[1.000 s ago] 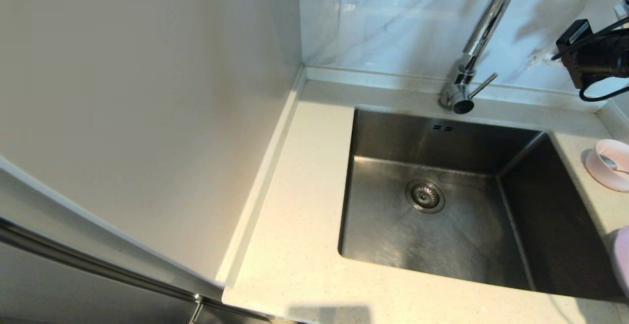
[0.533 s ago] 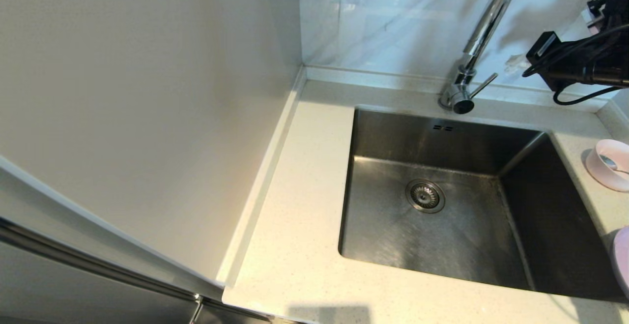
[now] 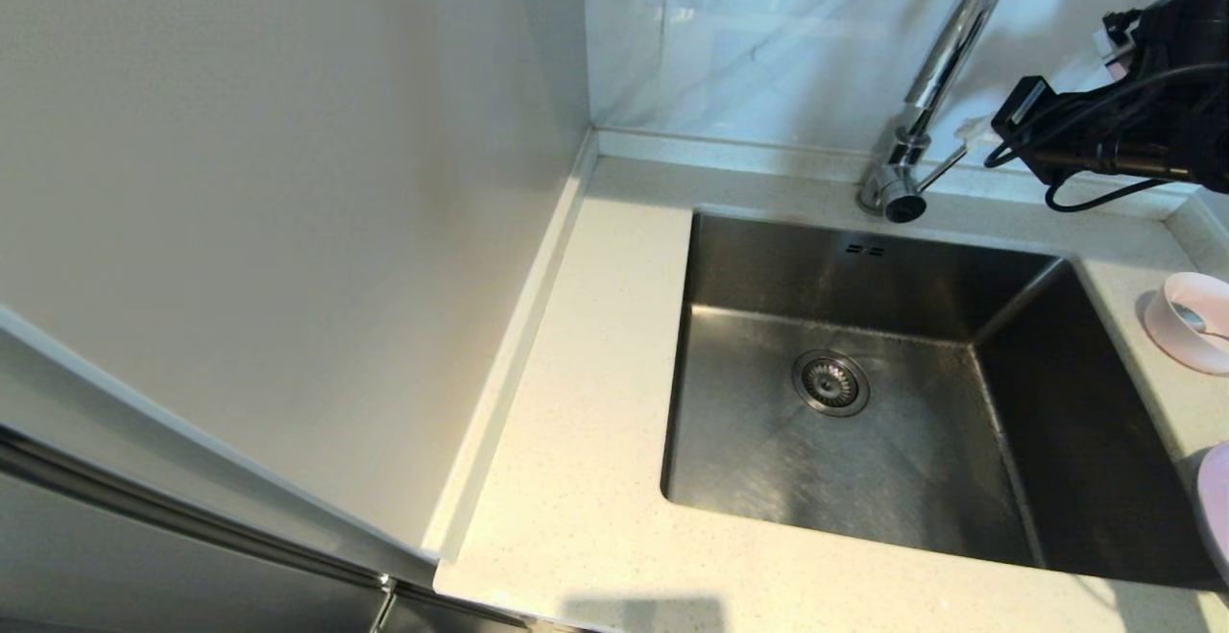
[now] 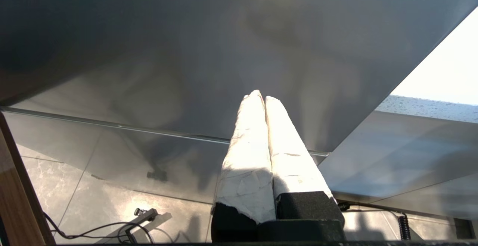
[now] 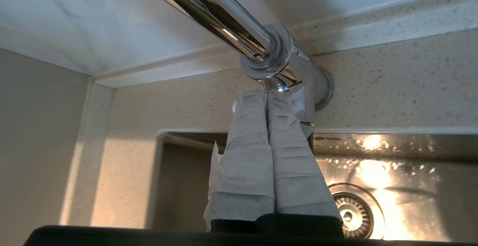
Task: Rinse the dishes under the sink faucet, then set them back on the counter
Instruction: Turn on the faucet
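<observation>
Since the earlier frame, right pincer is sliding leftward along the back wall, now w/ taped fingers pressed together, tips right at the faucet base beside its lever. Sink basin is lying open below. Pink bowl w/ spoon is sitting on the table near the right edge, plate cut off there. Left pincer is hanging parked in front of the grey panel, fingers together.

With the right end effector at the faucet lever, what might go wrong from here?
1. The right end effector, shut, meets the thin lever only at its tips, so it may slip off.
2. A hard push may run the water too strongly into the sink.
3. The pink bowl lies near the arm's path back.
</observation>
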Motion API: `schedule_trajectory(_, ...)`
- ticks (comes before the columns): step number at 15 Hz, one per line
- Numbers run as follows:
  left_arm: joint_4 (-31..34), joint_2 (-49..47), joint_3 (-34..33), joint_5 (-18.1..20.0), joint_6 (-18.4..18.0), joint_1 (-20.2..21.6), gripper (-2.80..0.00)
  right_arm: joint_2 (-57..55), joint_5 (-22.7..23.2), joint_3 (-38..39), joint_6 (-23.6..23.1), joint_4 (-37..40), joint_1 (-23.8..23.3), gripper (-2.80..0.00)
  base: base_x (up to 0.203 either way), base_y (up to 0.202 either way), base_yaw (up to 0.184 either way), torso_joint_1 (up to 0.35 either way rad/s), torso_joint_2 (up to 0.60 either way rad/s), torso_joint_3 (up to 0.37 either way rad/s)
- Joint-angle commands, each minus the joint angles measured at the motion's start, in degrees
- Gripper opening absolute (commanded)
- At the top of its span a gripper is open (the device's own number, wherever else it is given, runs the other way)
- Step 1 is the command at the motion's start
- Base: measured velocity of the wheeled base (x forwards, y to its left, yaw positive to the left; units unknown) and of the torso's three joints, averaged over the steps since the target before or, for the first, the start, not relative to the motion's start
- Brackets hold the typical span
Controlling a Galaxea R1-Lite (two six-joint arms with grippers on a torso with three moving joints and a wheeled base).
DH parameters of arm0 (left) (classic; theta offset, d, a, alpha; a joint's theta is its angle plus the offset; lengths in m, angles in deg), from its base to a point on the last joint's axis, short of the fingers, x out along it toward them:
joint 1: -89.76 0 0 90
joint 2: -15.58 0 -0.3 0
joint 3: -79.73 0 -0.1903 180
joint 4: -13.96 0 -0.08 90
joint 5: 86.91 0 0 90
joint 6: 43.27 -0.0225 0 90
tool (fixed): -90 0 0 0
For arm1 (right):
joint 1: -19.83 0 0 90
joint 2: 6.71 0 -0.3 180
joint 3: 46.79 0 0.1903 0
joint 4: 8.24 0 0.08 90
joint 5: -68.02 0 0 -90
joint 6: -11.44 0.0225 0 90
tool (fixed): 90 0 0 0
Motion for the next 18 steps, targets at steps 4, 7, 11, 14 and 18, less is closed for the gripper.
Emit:
schedule_trajectory(4,0.00,0.00,0.00,-0.04,0.00,0.00,-2.80,0.38,0.32,0.51,-4.51,3.07,0.00,-2.80,0.000,0.000,0.000,0.000,0.00,0.000)
schedule_trajectory(7,0.00,0.00,0.00,-0.04,0.00,0.00,-2.80,0.90,0.54,2.29,-6.22,3.92,-0.13,-2.80,0.000,0.000,0.000,0.000,0.00,0.000)
schedule_trajectory(11,0.00,0.00,0.00,-0.04,0.00,0.00,-2.80,3.55,1.23,6.39,-7.25,4.01,-0.56,-2.80,0.000,0.000,0.000,0.000,0.00,0.000)
schedule_trajectory(14,0.00,0.00,0.00,-0.04,0.00,0.00,-2.80,4.22,0.84,6.05,-7.39,3.43,-0.56,-2.80,0.000,0.000,0.000,0.000,0.00,0.000)
schedule_trajectory(18,0.00,0.00,0.00,-0.04,0.00,0.00,-2.80,7.56,0.62,1.97,-7.25,3.89,-1.56,-2.80,0.000,0.000,0.000,0.000,0.00,0.000)
